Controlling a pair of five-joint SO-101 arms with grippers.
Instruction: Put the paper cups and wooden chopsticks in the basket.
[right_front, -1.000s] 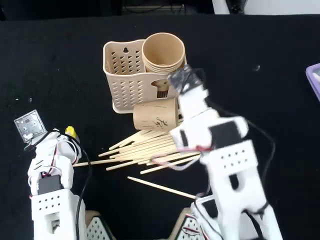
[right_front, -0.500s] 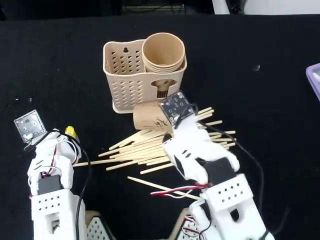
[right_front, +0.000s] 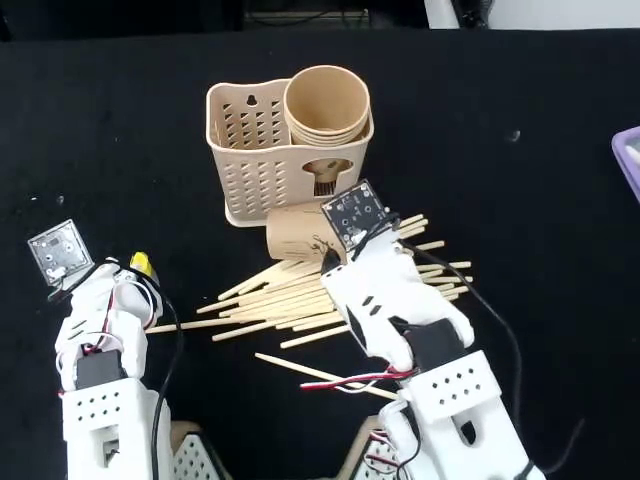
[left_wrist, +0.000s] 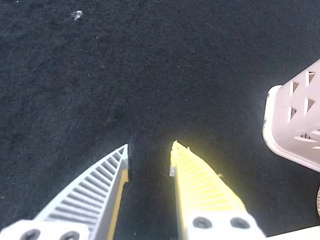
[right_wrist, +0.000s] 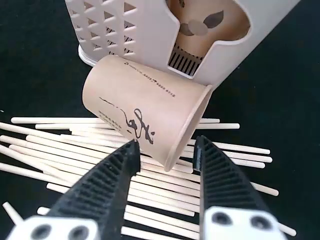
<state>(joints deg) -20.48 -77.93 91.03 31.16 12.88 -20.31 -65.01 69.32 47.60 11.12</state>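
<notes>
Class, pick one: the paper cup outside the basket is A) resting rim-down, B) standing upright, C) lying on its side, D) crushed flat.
C: the cup lies on its side beside the basket, its open rim facing sideways above the chopsticks.

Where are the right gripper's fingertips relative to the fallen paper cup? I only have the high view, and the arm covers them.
Observer: In the right wrist view the right gripper is open, and the lower edge of the paper cup's rim sits between its fingertips. It is not clamped.
Operator: What is under the cup?
Observer: Wooden chopsticks run beneath its rim end. Its base lies by the foot of the basket.
Operator: And the left gripper?
Observer: The left wrist view shows the left gripper open over the bare black table, with nothing between its fingers.
</notes>
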